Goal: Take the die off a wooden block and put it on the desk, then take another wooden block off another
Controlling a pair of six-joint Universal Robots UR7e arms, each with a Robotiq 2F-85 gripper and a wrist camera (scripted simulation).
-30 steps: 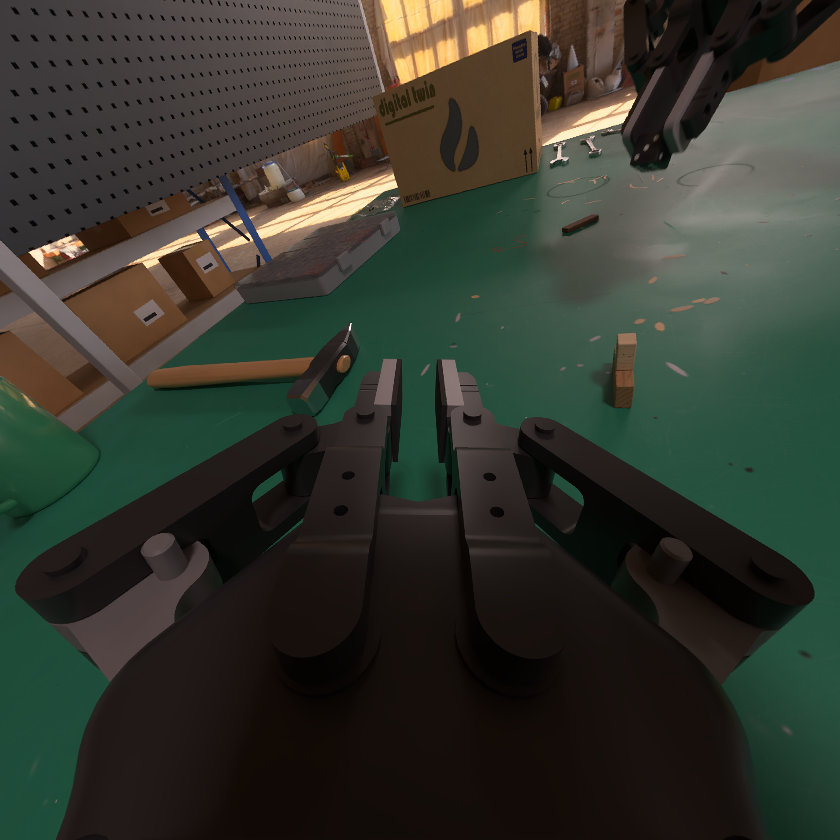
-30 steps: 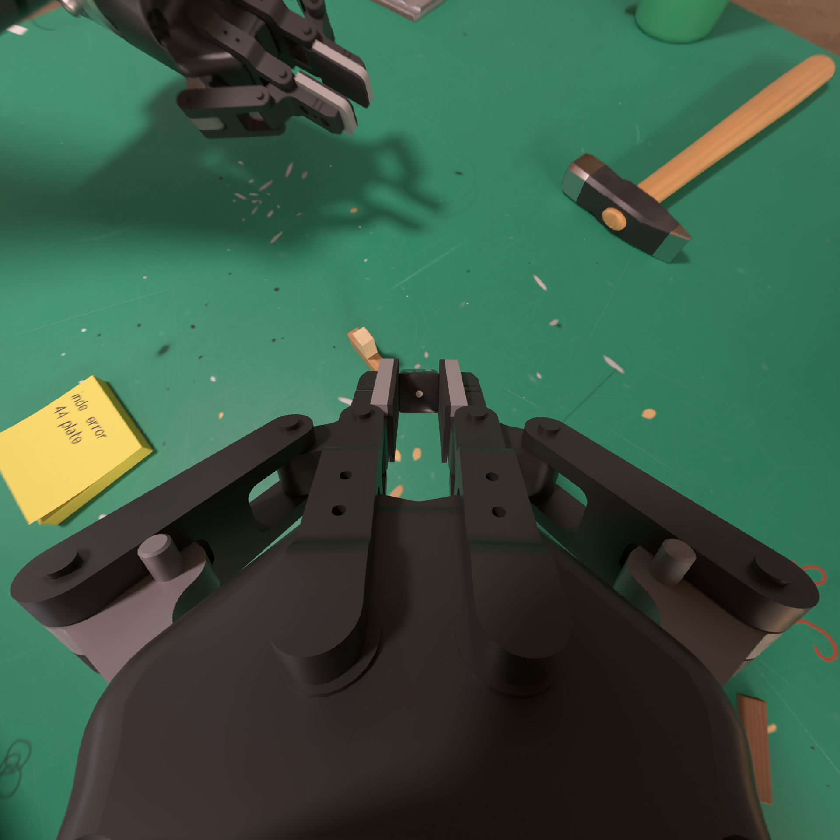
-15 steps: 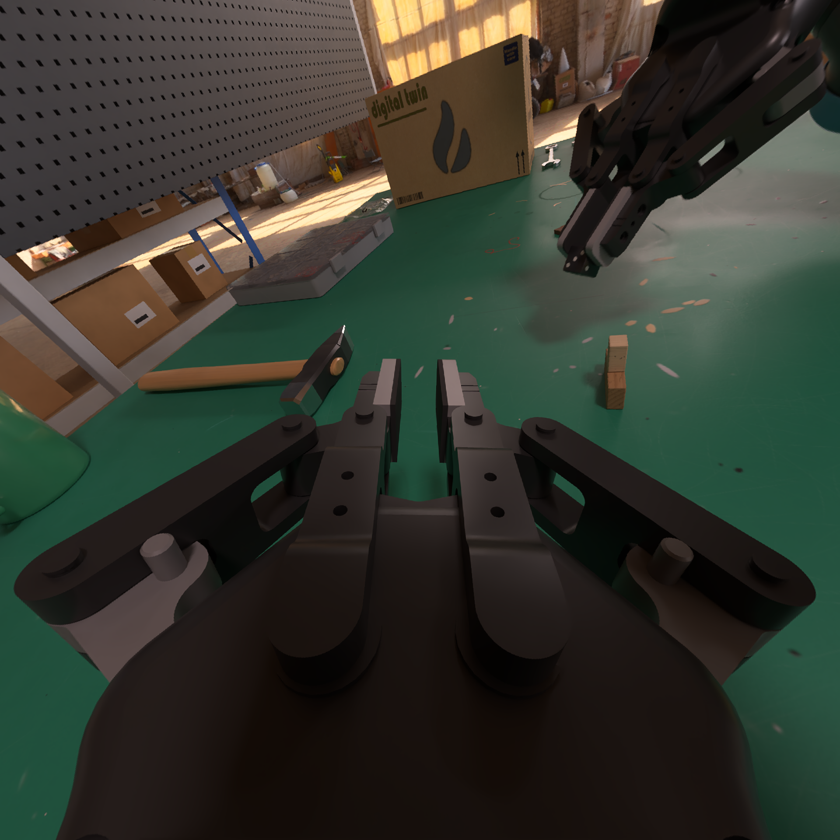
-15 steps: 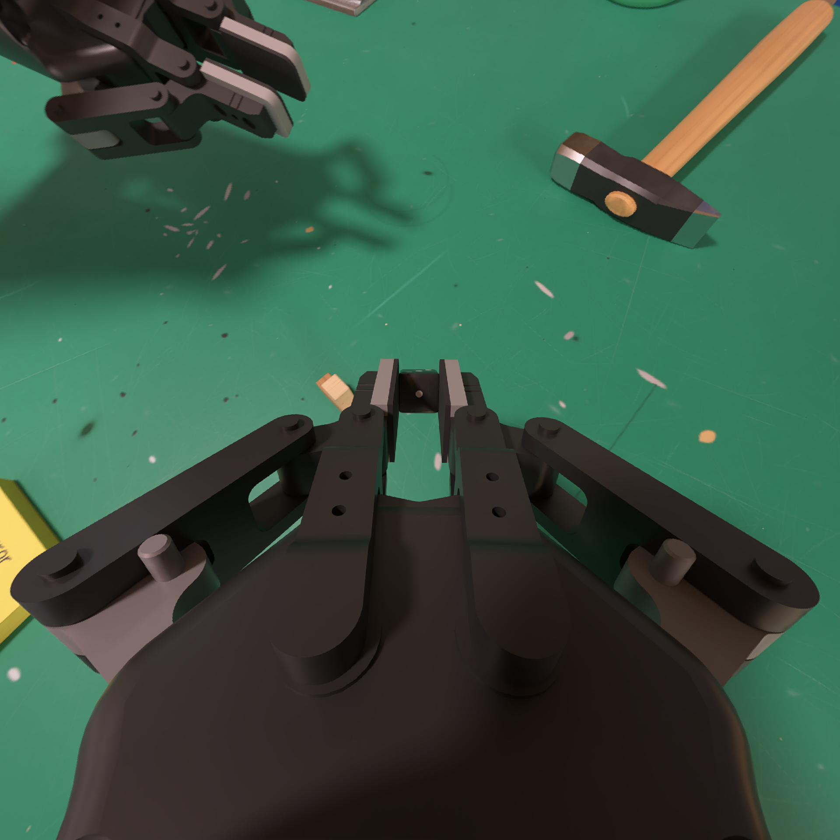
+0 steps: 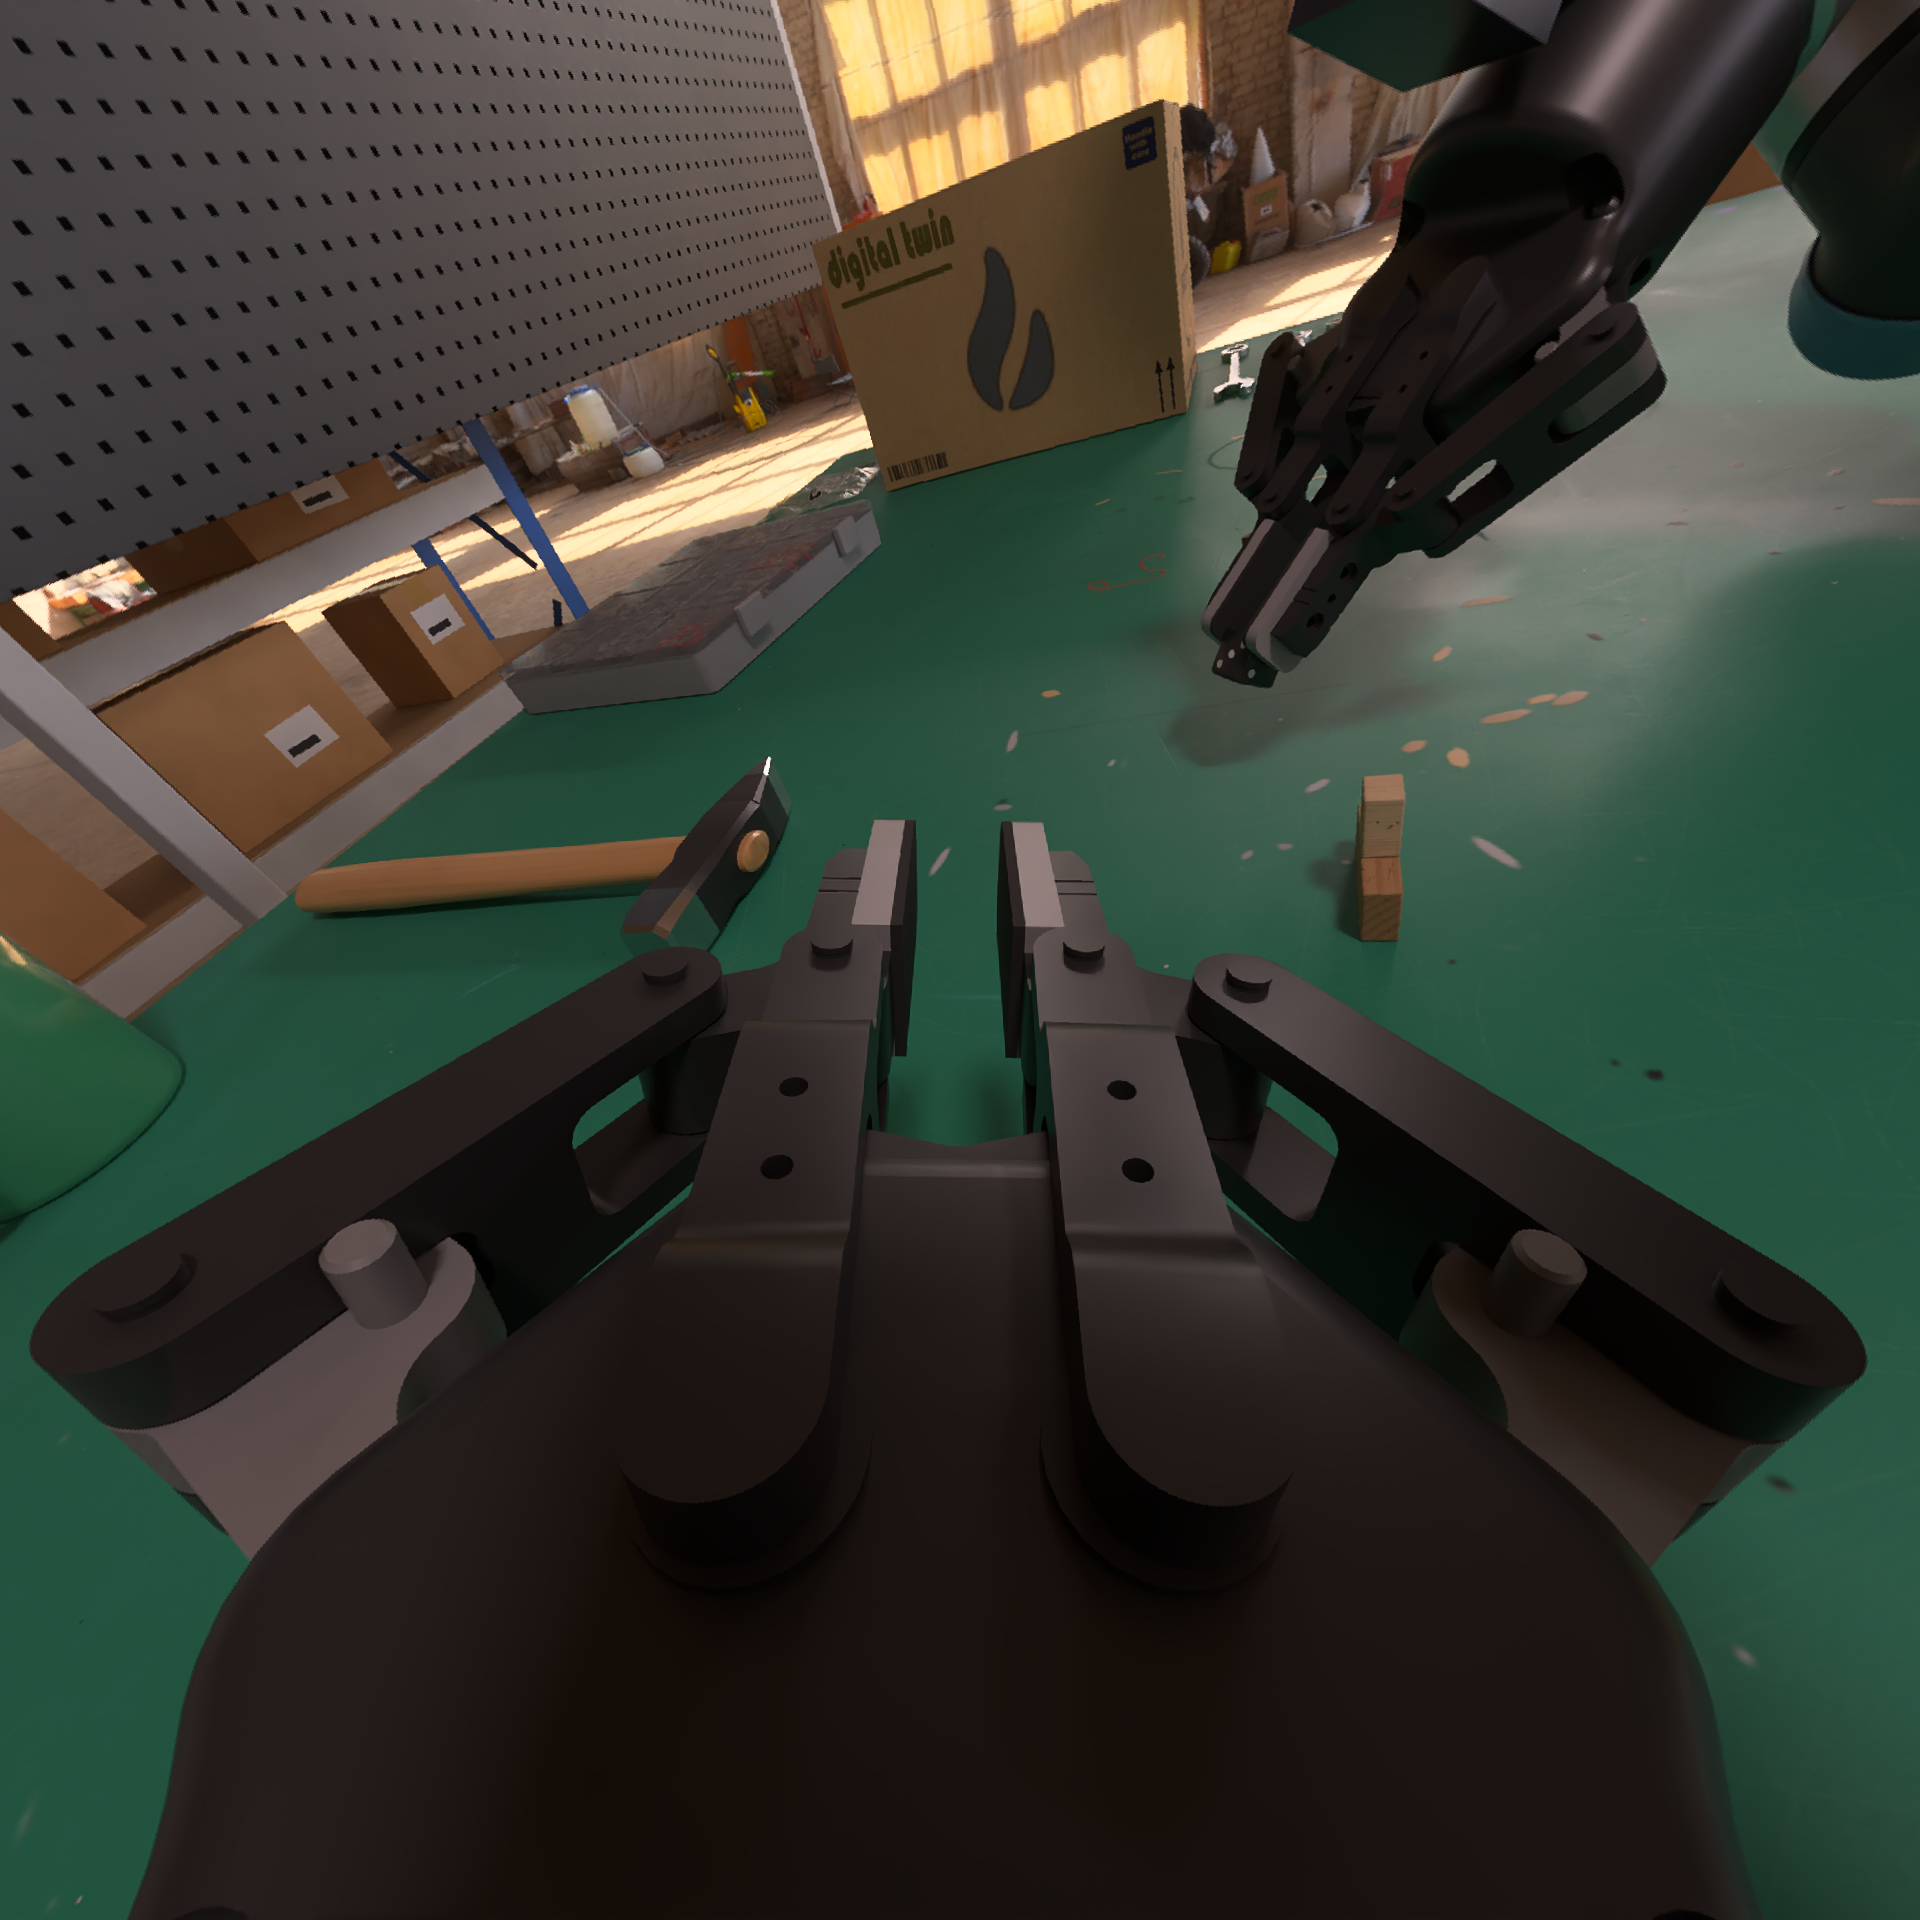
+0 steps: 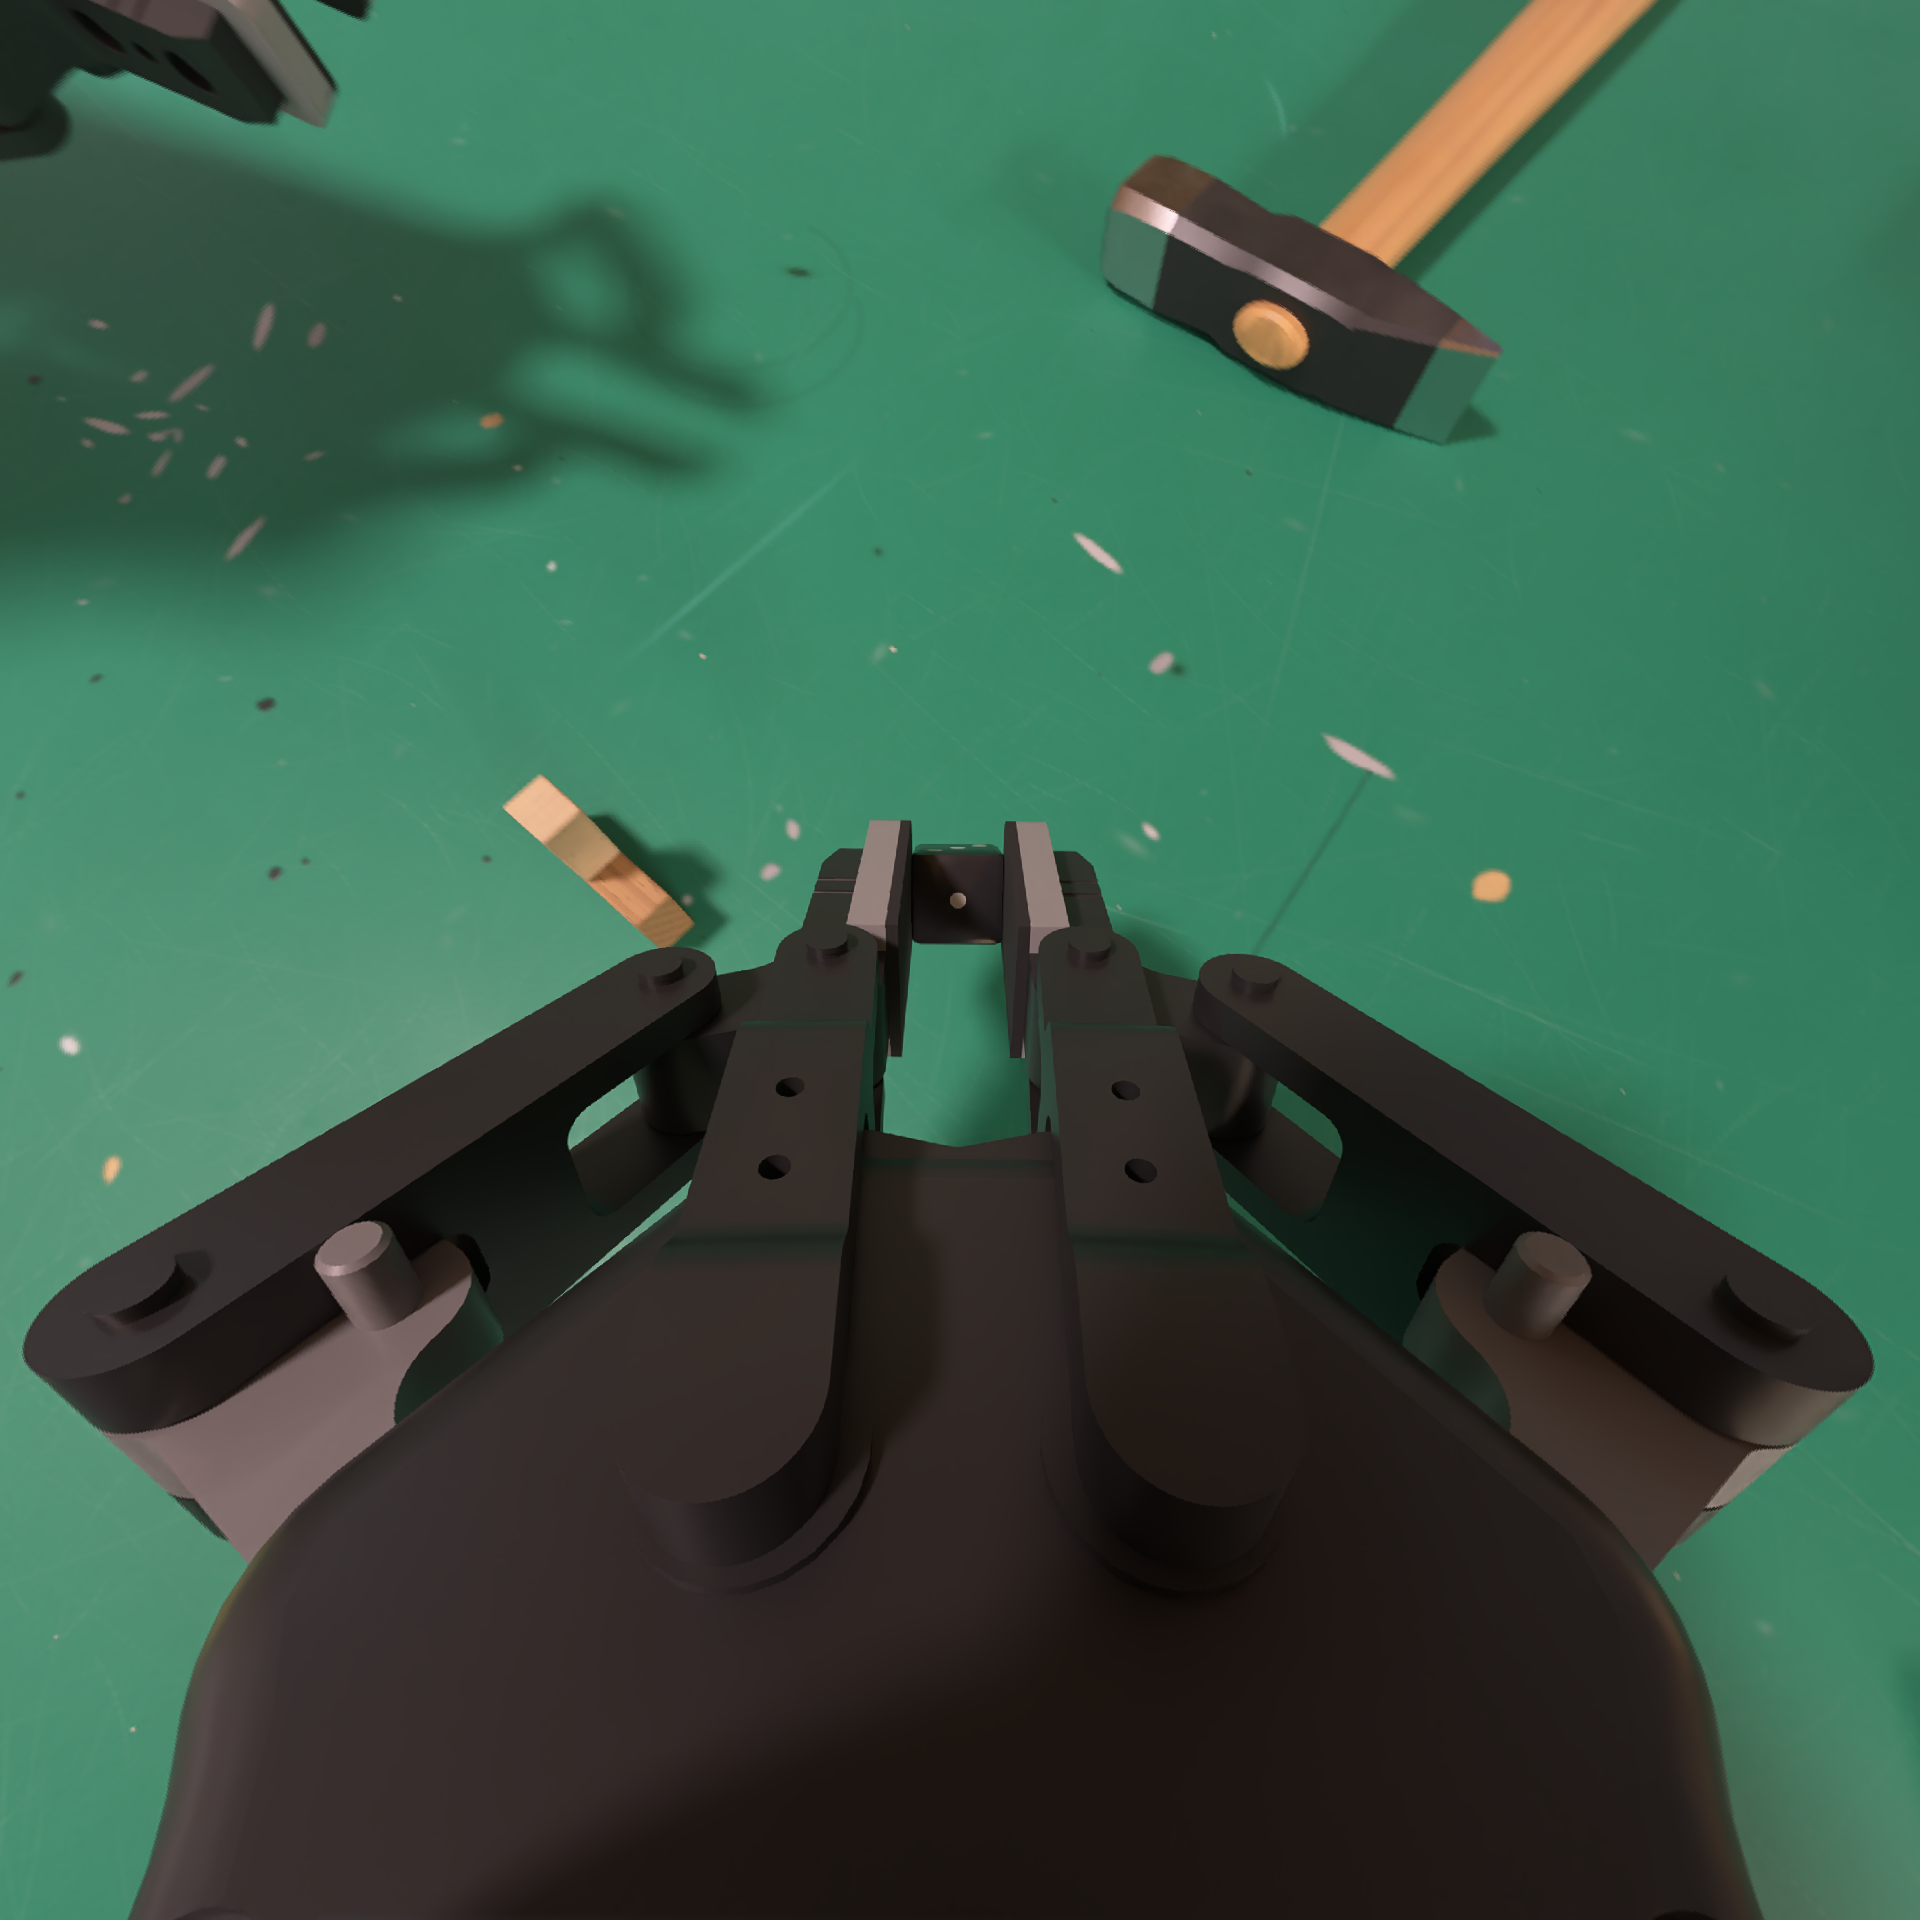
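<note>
**Bench stock: two grippers, one die, two blocks, one hammer**

1. Right black two-finger gripper (image 6: pixel 957 883), one: pads clamped on the single small black die with pale pips (image 6: pixel 957 896), carried clear of the green desk mat (image 6: pixel 1558 644). In the left wrist view this gripper (image 5: pixel 1252 642) sits at 1 o'clock, the die (image 5: pixel 1243 663) at its tip above its shadow.
2. Left black two-finger gripper (image 5: pixel 957 883), one: fingers narrowly parted, nothing between them, over the mat (image 5: pixel 1662 1039).
3. Pale wooden blocks, two, stacked one on the other (image 5: pixel 1380 857), at 2 o'clock of the left gripper; the same stack (image 6: pixel 601 864) lies at 10 o'clock beside the right gripper.
4. Wooden-handled hammer with dark steel head (image 5: pixel 582 868), one, at 10 o'clock; in the right wrist view (image 6: pixel 1309 296), at 1 o'clock.
5. Large brown cardboard box (image 5: pixel 1013 301), one, at 12 o'clock.
6. Flat grey case (image 5: pixel 707 623), one, at 11 o'clock.
7. Grey perforated board (image 5: pixel 364 229), one, at 10 o'clock.
</note>
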